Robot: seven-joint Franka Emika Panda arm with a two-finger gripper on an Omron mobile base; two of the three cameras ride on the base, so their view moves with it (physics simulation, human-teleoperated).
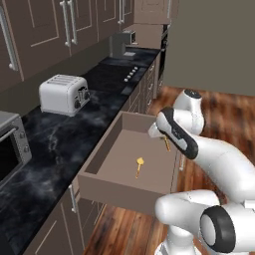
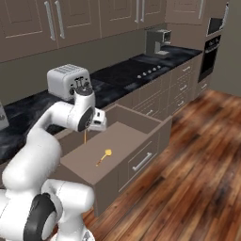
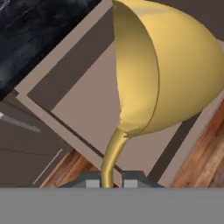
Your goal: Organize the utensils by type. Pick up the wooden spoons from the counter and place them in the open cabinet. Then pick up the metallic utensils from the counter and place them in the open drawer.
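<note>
A: Golden metal is what I see first: one metallic utensil (image 3: pixel 144 78) is pinched by its thin handle between my fingers (image 3: pixel 94 180), its round yellow head looming large in the hand view.

B: So the fingers are narrow?

A: Yes, drawn in tight on that handle. In the left base view the gripper (image 1: pixel 164 141) hangs over the open drawer (image 1: pixel 102 187), with the held utensil pointing down toward the drawer's inside; from the right base view the gripper (image 2: pixel 86 136) is over the drawer's left part.

B: And the other one?

A: A second metallic utensil (image 1: pixel 139 166) lies flat on the drawer floor, near the middle, apart from the one I hold. I see it in the right base view too (image 2: pixel 104 156), head toward the drawer's right side.

B: What's on the worktop?

A: The black marbled worktop (image 1: pixel 55 149) carries a white toaster (image 1: pixel 63 93) further along, and a toaster oven (image 1: pixel 12 144) at the left edge. A coffee machine (image 2: pixel 156 41) stands at the far end.
</note>
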